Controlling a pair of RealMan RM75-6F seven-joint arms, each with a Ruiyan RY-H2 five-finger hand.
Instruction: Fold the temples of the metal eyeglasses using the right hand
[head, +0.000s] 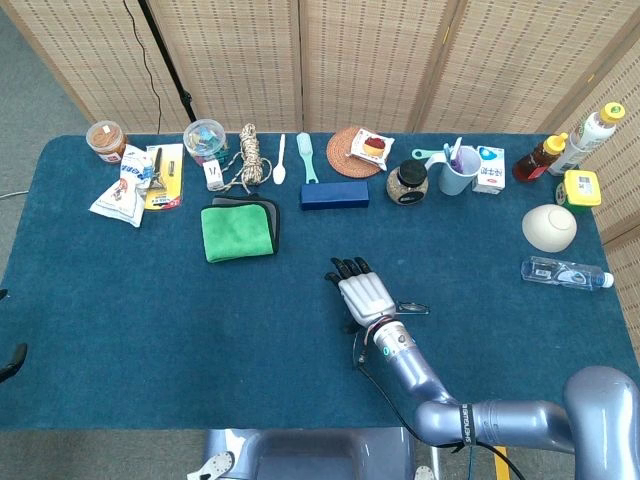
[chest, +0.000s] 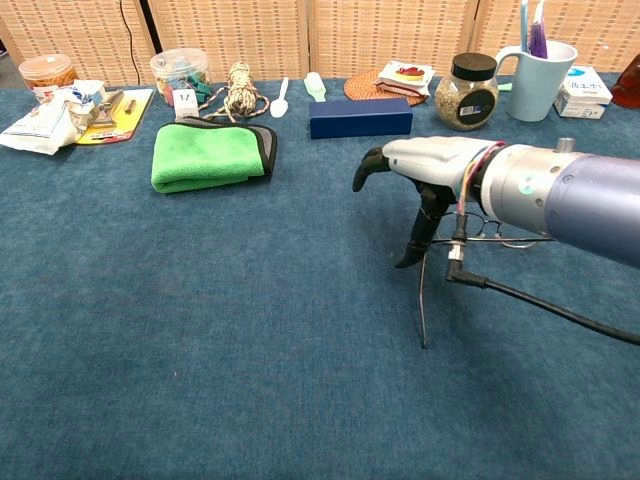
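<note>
The metal eyeglasses (chest: 503, 232) lie on the blue tablecloth, lenses facing away, mostly behind my right forearm. One temple (chest: 421, 305) stands unfolded, running straight toward the table's front edge. My right hand (chest: 420, 165) hovers over the hinge end of that temple, palm down, fingers apart and curved, holding nothing. One dark finger (chest: 412, 250) points down just beside the hinge; whether it touches is unclear. From the head view the right hand (head: 362, 295) covers most of the eyeglasses (head: 412, 307). Only a dark sliver of my left hand (head: 8, 362) shows at the left edge.
A blue case (chest: 360, 117) and a green cloth (chest: 208, 152) lie behind the hand. A jar (chest: 467, 78), mug (chest: 535, 65), coaster and packets line the back edge. A white bowl (head: 549, 227) and a plastic bottle (head: 565, 272) sit at the right.
</note>
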